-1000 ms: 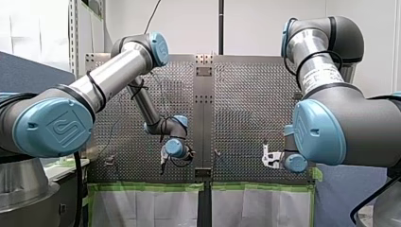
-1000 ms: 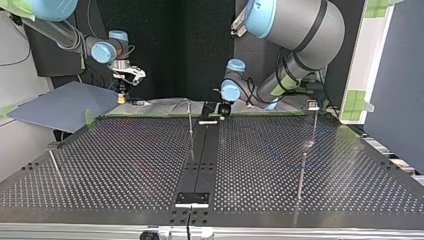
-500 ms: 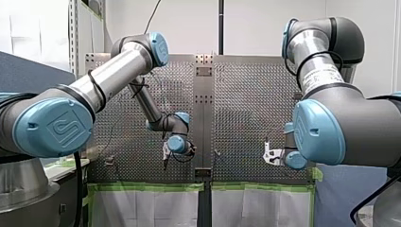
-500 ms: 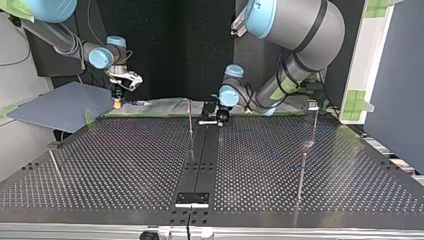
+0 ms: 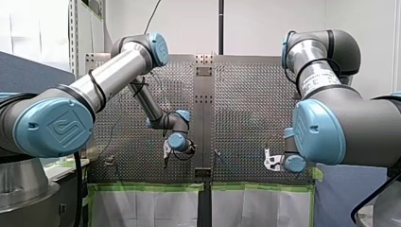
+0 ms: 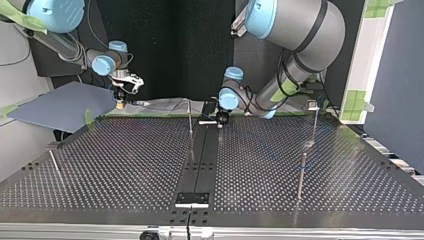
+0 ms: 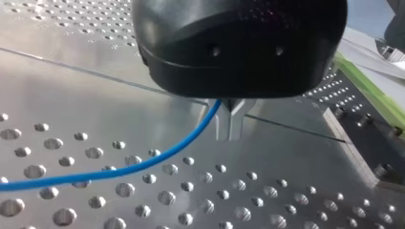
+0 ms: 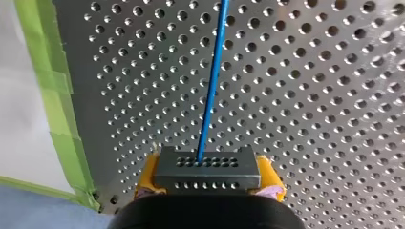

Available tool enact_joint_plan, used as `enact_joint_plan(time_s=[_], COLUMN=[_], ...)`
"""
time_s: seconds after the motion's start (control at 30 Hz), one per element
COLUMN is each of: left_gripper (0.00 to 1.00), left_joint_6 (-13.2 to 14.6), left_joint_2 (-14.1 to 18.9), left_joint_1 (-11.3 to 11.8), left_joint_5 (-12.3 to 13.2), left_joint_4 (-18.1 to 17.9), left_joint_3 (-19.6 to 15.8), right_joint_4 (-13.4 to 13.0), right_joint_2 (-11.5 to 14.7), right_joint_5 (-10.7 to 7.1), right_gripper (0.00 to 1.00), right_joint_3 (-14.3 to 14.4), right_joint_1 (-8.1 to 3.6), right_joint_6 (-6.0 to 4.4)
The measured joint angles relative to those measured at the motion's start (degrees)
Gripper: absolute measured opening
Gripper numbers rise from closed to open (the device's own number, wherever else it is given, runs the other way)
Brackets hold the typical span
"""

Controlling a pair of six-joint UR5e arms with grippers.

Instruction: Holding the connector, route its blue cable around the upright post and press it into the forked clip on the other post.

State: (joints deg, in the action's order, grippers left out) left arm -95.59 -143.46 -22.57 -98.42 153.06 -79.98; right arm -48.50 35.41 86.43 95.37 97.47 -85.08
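The perforated tabletop (image 6: 125, 165) lies below. The jaws of my right arm (image 5: 340, 118) (yellow-padded) pinch the connector (image 8: 206, 168) between them, and its blue cable (image 8: 211, 81) runs ahead toward 12 o'clock. The jaws of my left arm (image 5: 113, 75) are pressed together on that cable, which trails toward 8 o'clock.

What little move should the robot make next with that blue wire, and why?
Probably my left claw, pinching the blue cable, should carry it toward the thin upright post just at its left in the top view. My right claw grips the connector in yellow pads, and the cable lies loose over the perforated table, around no post yet.
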Motion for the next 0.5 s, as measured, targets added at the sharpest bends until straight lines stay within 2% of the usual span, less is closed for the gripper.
enact_joint_plan(time_s=[0.23,0.43,0.47,0.5], left_gripper=[0.00,0.00,0.16,0.39], left_joint_6=[-0.7,1.4,1.8,2.4], left_joint_2=[0.0,0.1,0.1,0.1], left_joint_1=[0.0,-0.4,-0.4,-0.4], left_joint_5=[0.2,-1.3,-1.2,-0.9], left_joint_4=[1.2,3.7,4.1,4.7], left_joint_3=[0.0,0.0,0.0,-0.1], right_joint_4=[1.5,1.6,1.6,1.6], right_joint_2=[-0.1,-0.1,-0.1,-0.1], right_joint_5=[-0.11,-0.19,-0.20,-0.20], right_gripper=[0.56,0.56,0.56,0.56], right_joint_3=[-0.5,-0.6,-0.6,-0.6], right_joint_1=[0.27,0.47,0.50,0.56], right_joint_6=[0.27,0.41,0.42,0.42])
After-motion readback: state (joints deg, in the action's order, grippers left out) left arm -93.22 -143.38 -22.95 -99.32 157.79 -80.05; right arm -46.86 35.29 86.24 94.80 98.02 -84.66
